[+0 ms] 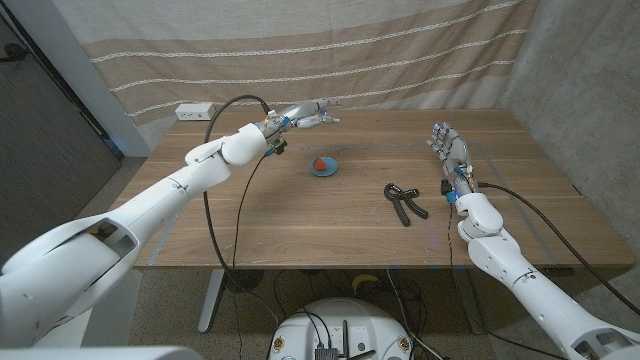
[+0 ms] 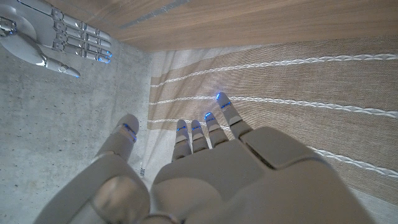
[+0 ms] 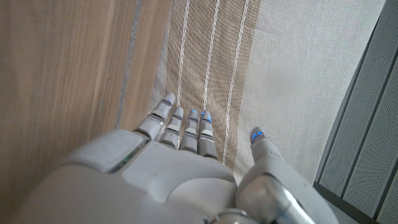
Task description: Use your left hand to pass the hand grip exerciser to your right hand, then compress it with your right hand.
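Still awaiting pickup — black two-handled hand grip exerciser lying untouched on the wooden table, nearer the right hand. Left hand hovering far off, both hands empty, fingers extended. Needing, probably, a long left-arm reach across first.

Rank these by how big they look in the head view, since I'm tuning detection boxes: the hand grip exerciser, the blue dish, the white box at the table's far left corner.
1. hand grip exerciser
2. white box
3. blue dish

The last two look close; the box lies farther off, so that order is unsure.
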Tool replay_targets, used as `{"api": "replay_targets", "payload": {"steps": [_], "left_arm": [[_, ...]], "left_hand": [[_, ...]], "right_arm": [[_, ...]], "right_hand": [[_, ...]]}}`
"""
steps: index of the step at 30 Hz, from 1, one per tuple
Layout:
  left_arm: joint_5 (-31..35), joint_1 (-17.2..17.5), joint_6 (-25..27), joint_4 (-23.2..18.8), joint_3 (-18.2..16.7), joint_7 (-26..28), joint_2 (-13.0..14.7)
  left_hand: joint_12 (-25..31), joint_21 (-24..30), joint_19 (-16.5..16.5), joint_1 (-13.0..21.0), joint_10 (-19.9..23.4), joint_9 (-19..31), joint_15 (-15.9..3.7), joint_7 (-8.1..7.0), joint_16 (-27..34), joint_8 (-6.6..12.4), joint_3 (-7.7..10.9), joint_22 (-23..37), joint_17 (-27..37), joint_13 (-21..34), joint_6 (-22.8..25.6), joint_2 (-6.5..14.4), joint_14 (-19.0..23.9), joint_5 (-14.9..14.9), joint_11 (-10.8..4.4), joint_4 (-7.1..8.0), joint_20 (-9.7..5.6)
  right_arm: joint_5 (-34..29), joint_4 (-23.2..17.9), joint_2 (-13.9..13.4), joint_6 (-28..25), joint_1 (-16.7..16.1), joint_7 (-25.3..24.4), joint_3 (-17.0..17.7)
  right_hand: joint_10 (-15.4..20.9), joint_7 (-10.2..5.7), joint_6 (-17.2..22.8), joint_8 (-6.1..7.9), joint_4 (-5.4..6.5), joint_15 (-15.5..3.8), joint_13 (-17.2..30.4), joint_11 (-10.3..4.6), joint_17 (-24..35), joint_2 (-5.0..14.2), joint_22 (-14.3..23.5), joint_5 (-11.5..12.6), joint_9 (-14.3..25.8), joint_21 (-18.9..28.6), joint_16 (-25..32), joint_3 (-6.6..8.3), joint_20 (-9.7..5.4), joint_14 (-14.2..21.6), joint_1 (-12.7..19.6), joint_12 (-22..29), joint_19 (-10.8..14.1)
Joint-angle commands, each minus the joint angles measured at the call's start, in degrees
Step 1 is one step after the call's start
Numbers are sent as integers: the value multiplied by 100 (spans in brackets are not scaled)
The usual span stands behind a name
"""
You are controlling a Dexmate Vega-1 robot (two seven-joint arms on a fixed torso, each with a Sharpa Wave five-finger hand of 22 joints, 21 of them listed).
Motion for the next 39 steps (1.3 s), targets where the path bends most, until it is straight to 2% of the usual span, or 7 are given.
{"api": "replay_targets", "payload": {"steps": [1, 9, 30, 39], "left_arm": [[489, -327, -275, -56, 272, -419, -23], [781, -504, -493, -112, 385, -640, -27], [1676, -835, -594, -581, 620, -1092, -78], [2148, -934, -668, -838, 701, -1156, -70]], "left_hand": [[-5, -20, 25, 54, 14, 21, 1, -25, 35, -9, -12, 15, 28, 11, -8, 16, 66, -2, -72, -32, -3], [-12, -43, 3, 56, 6, 23, -17, -40, 33, -5, -25, 17, 31, 12, 1, 32, 69, -4, -73, -39, -4], [-15, -149, -88, 172, 36, 34, -108, -114, 17, 49, -5, 20, 29, 21, 142, 129, 83, -5, -118, -114, -40], [-30, -190, -59, 304, 27, 38, -155, -192, 18, 119, 29, 19, 29, 25, 344, 158, 118, -10, -161, -184, -53]], "right_arm": [[-37, -88, -3, 91, -143, -87, 48], [-68, -215, -24, 136, -292, -180, 96], [-122, -479, -11, 317, -687, -402, 247], [-110, -389, 27, 445, -738, -383, 297]], "right_hand": [[62, -5, 50, 1, -32, 10, 27, -28, 19, 59, 33, 53, 21, -10, 46, 15, 64, 51, 3, -3, 11], [86, -1, 82, 4, -47, 11, 30, -27, 22, 64, 34, 59, 22, -19, 49, 18, 73, 61, 8, -9, 14], [129, 12, 131, -1, -80, 21, 40, -31, 33, 76, 37, 74, 26, -36, 62, 23, 87, 94, 18, -28, 32], [169, 49, 177, 4, -96, 17, 47, -9, 41, 81, 39, 81, 30, -48, 69, 25, 96, 112, 21, -32, 33]]}}
